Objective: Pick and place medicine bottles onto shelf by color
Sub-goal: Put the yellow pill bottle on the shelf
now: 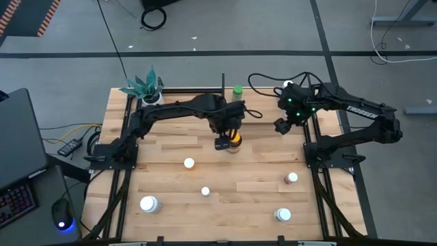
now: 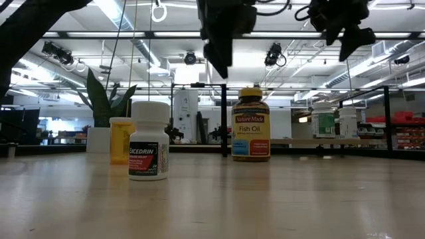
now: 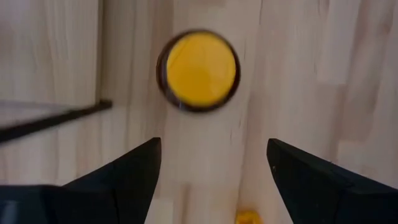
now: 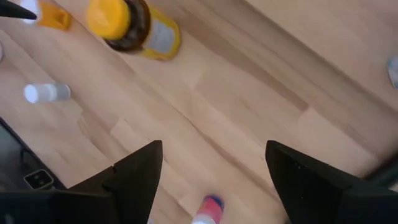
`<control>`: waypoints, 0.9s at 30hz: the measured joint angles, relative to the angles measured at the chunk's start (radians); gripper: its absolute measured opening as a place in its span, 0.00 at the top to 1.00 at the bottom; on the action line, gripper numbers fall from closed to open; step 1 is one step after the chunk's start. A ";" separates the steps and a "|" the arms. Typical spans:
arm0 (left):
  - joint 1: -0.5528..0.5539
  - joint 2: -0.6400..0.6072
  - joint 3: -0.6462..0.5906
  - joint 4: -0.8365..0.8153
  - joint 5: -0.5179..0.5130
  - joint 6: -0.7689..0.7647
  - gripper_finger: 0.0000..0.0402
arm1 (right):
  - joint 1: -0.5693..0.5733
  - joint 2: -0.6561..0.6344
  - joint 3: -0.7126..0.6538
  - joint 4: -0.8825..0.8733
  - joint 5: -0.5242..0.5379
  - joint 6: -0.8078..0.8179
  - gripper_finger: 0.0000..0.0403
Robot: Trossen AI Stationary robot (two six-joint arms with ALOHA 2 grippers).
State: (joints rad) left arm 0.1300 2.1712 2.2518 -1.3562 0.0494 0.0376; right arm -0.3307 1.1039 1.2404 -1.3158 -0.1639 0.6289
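Amber yellow-capped bottle (image 1: 234, 142) stands upright at centre frame on the table (image 1: 171, 205), under the left pincer (image 1: 225, 143), jaws apart, ungripped. Rigid, light, smooth plastic; grasp its body below the cap. Right pincer (image 1: 282, 126) released, moving at upper right.

The amber, yellow-capped fish oil bottle (image 2: 251, 124) stands upright on the light-wood tabletop (image 1: 179, 121) near a green-capped bottle (image 1: 237, 91) by the back rail, while white bottles, among them an Excedrin bottle (image 2: 149, 140), and a pinkish bottle (image 1: 291, 178) stand scattered on the table.
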 joint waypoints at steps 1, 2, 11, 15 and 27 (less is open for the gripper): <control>0.000 0.000 0.021 -0.034 0.000 0.000 0.26 | 0.013 0.007 0.000 0.021 0.011 -0.003 0.28; 0.001 0.000 0.044 -0.068 0.000 0.000 0.26 | 0.026 0.019 0.000 0.037 0.019 -0.008 0.28; -0.011 -0.099 0.066 -0.175 -0.003 0.005 0.27 | 0.165 0.167 0.000 0.130 0.045 -0.028 0.28; -0.011 -0.173 0.052 -0.192 -0.005 0.001 0.27 | 0.201 0.214 0.000 0.164 0.063 -0.019 0.28; -0.008 -0.497 -0.328 -0.173 -0.066 -0.019 0.27 | 0.232 0.415 0.166 0.258 0.068 -0.060 0.31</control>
State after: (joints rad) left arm 0.1215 1.6741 1.9237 -1.5294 -0.0170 0.0190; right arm -0.0991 1.5192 1.4064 -1.0581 -0.0960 0.5687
